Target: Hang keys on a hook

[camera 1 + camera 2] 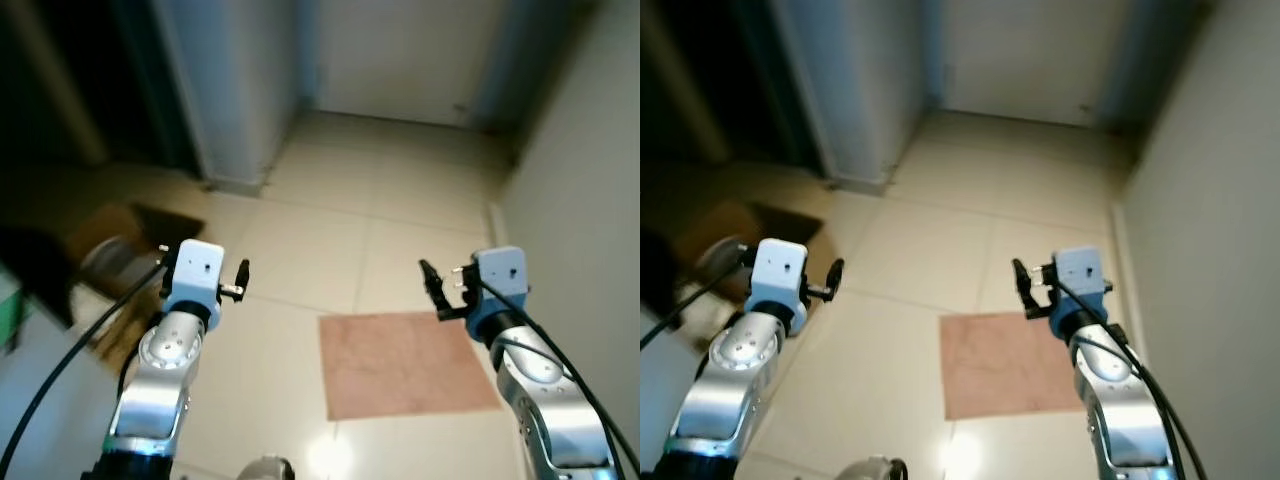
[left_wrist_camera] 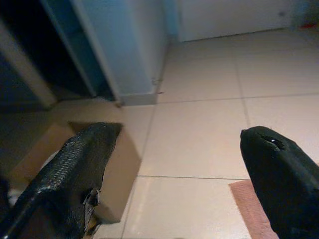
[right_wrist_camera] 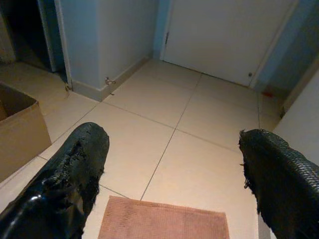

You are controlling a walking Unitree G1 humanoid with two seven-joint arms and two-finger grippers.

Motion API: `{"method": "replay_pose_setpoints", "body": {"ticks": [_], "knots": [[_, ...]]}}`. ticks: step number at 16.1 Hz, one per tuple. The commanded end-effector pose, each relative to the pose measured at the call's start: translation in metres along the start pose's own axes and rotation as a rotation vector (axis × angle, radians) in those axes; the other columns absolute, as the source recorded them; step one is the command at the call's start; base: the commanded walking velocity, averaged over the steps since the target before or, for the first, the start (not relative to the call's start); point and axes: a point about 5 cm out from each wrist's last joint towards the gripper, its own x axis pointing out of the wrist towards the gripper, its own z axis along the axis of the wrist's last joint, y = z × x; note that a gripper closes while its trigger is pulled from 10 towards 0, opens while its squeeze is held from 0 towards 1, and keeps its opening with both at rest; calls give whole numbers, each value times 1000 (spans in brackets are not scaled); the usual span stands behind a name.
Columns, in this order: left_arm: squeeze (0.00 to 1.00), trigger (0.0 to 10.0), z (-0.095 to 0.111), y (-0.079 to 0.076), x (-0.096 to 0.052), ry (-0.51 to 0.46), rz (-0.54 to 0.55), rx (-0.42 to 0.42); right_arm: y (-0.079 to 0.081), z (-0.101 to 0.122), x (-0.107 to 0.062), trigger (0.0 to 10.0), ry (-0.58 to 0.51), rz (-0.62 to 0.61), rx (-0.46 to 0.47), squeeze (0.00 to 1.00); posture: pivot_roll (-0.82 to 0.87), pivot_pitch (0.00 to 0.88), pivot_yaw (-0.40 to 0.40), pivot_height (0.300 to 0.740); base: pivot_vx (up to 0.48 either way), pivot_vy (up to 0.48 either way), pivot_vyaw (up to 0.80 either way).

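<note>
Tiles point(image 1: 300, 240) of pale cream run ahead in the head views toward a white door point(image 1: 400, 50), with a pinkish mat point(image 1: 405, 362) low in the middle, a cardboard box point(image 1: 120, 260) on the left, and the left gripper point(image 1: 240, 278) and right gripper point(image 1: 432, 285) both raised above the floor. Left wrist view: that gripper's black fingers point(image 2: 75, 174) stand wide apart and hold nothing, over the box and tiles. Right wrist view: its fingers point(image 3: 65, 179) are likewise spread and empty above the mat, facing the door; where keys or hook are, I cannot tell.
</note>
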Motion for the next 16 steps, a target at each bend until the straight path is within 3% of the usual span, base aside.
{"method": "replay_pose_setpoints", "body": {"ticks": [1, 2, 3, 5, 11, 16], "knots": [[0, 10000, 9, 2, -1, -39, 13, 18, -1, -3, 2, 10000, 11, -27, 34, 1000, -53, 0, 7, 740, 0, 0, 800], [0, 10000, 12, 0, -1, -52, -3, 24, -1, -5, 3, 10000, 32, -52, 96, 1000, -51, 0, 13, 740, 0, 0, 800], [0, 10000, 12, 0, -1, -53, -3, 24, 1, -7, 4, 10000, 48, -48, 92, 1000, -53, 0, 15, 740, 0, 0, 800], [0, 10000, 16, 2, 1, -78, 14, 25, 1, -8, 3, 10000, 17, -39, -50, 1000, -53, 0, 18, 740, 0, 0, 800], [0, 10000, 17, 0, 2, -78, 6, 22, -5, -8, 4, 10000, 13, -91, -21, 1000, -60, 0, 19, 740, 0, 0, 800], [0, 10000, 18, 1, 6, -79, 20, 15, -4, -1, 10, 10000, 3, -89, -65, 1000, -61, 0, 11, 740, 0, 0, 800]]}}
